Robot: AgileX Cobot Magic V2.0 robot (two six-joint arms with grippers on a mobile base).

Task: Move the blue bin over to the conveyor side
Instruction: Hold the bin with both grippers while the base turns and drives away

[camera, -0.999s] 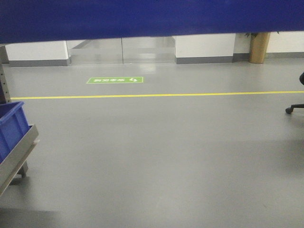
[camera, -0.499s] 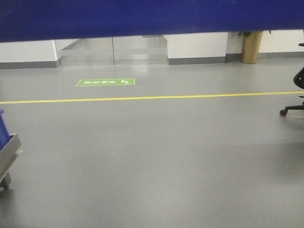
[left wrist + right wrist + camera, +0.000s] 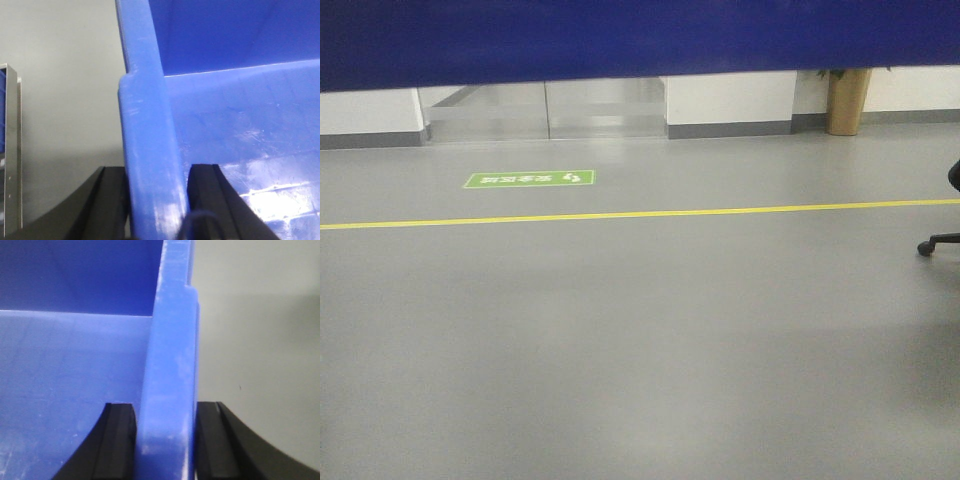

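Left gripper (image 3: 157, 200), right gripper (image 3: 165, 440) clamp walls of large glossy blue plastic bin (image 3: 640, 40). Shiny steel rack (image 3: 11, 150), outboard of left gripper, gone from front view; green floor sign (image 3: 529, 179) slides left. Base likely turning mid-carry; conveyor unseen.

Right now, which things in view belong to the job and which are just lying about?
Job: blue bin, left gripper and right gripper clamped on its walls; conveyor not in view.
Lying about: green floor sign, yellow line, chair base, tan planter.

A factory or warehouse hall: smooth grey floor (image 3: 640, 350), painted yellow line (image 3: 640, 213), green floor sign (image 3: 529, 179), glass doors (image 3: 545, 108) behind.
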